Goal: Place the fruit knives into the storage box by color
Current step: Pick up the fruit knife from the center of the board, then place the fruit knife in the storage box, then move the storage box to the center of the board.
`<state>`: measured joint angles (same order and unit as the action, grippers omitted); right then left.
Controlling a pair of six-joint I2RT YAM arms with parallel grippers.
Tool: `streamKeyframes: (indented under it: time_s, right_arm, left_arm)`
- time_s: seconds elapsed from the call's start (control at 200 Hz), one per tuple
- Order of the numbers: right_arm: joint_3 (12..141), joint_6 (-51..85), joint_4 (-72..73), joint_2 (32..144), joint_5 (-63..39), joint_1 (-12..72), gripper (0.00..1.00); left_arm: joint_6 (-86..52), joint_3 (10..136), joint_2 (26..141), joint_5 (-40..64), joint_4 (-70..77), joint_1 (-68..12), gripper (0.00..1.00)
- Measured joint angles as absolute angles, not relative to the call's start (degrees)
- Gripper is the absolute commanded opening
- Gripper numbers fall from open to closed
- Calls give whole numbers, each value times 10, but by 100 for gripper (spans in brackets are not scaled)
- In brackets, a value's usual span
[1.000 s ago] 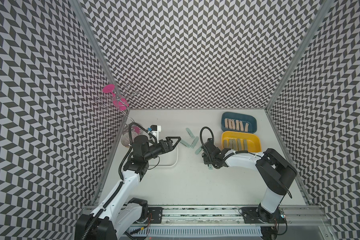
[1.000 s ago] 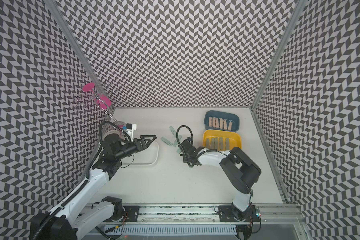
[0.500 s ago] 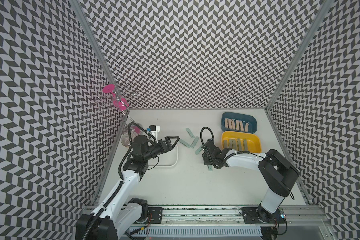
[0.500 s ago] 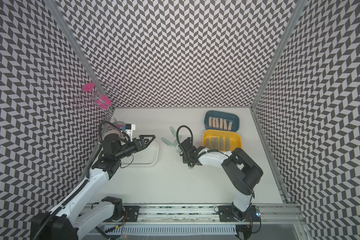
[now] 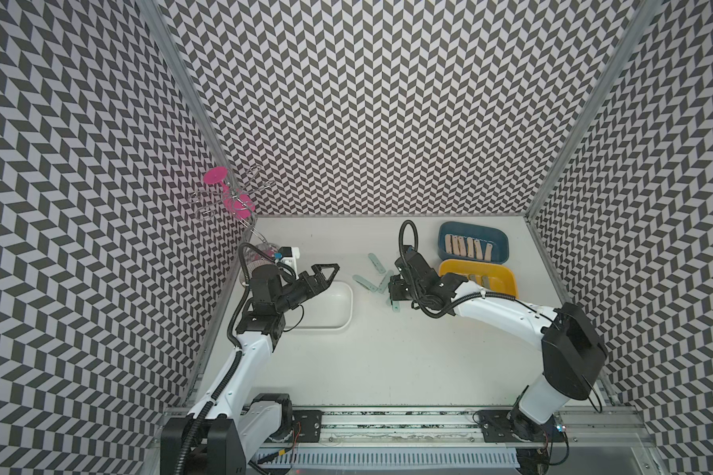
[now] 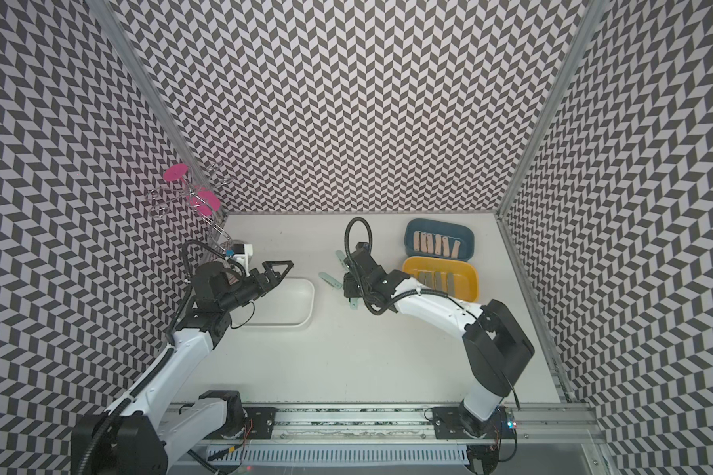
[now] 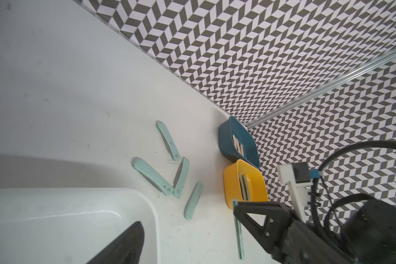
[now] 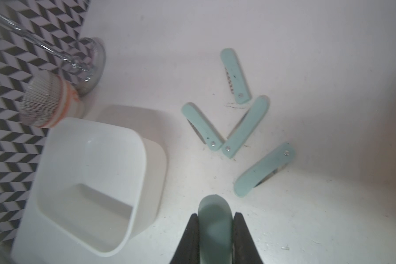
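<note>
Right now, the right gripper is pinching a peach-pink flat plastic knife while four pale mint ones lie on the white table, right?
Only the colour is wrong: the flat plastic knife in the right gripper is pale mint, as the right wrist view shows. Four more pale mint knives do lie on the white table.

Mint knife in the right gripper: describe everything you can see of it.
The mint knife is a flat, pale mint stick with a rounded end, and it looks like matte plastic. The right gripper is shut on it, with black fingers pressing both sides and the rounded end poking past the tips. In a top view only a short mint tip shows. It touches none of the loose knives. It is lifted off the table.
</note>
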<state>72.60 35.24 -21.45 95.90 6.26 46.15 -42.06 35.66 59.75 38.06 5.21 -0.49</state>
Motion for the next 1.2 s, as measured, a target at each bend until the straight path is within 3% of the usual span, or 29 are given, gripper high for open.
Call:
streamKeyframes:
  time_s: [0.456,0.871,1.202]
  right_arm:
    - [912,391,-199,1102,-1,518,14]
    - [1030,414,-204,1251,-21,557,13]
    - [1038,434,-223,1305,27,557,13]
  left_arm:
    - [-416,386,610,393,53,87,100]
    - [-414,386,604,394,49,92,100]
    - [-414,386,595,394,47,95,100]
